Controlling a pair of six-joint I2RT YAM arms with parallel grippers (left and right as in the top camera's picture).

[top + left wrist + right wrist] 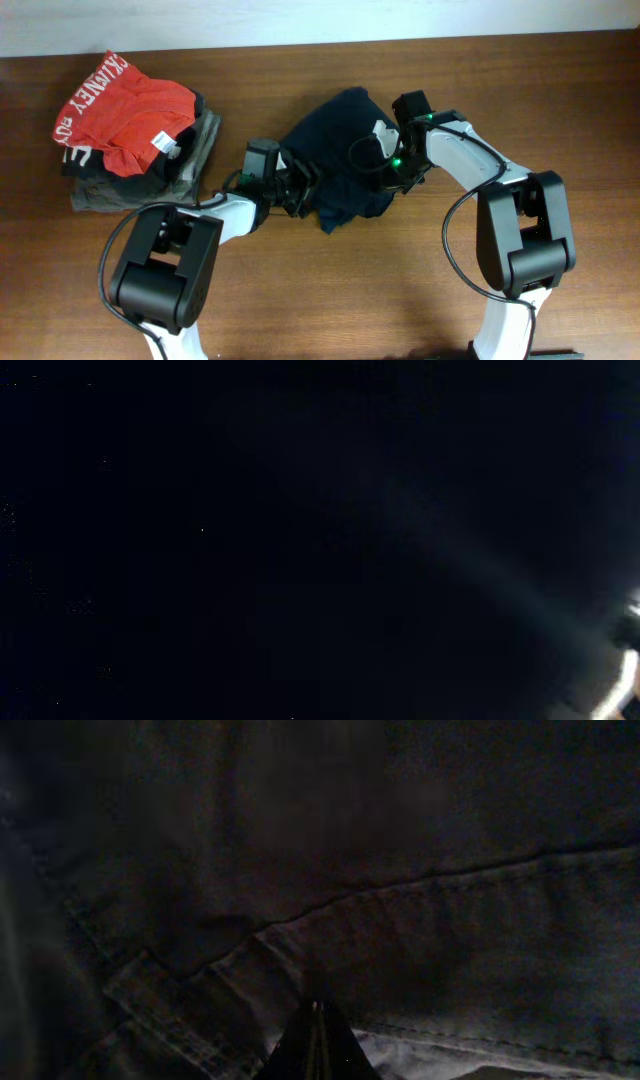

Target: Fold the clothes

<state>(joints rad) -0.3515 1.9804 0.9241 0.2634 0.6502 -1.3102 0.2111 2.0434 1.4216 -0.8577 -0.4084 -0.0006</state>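
Wooden table [330,300], navy clothes [340,150], garment pile [130,130] apart

bare table [340,300] across lower centre and far right, clothes pile [130,130] blocking upper left, navy garment [340,150] heaped mid-frame

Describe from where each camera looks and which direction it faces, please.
Overhead: fixed above, facing straight down on the table, navy garment, pile of red and grey clothes; both arms show.
Left wrist: on the left arm, facing something so near that all is nearly black; no jaws visible.
Right wrist: on the right arm, facing navy cloth with seams; shut jaws' tip at bottom centre.
Shared: overhead and right wrist both show the navy garment.
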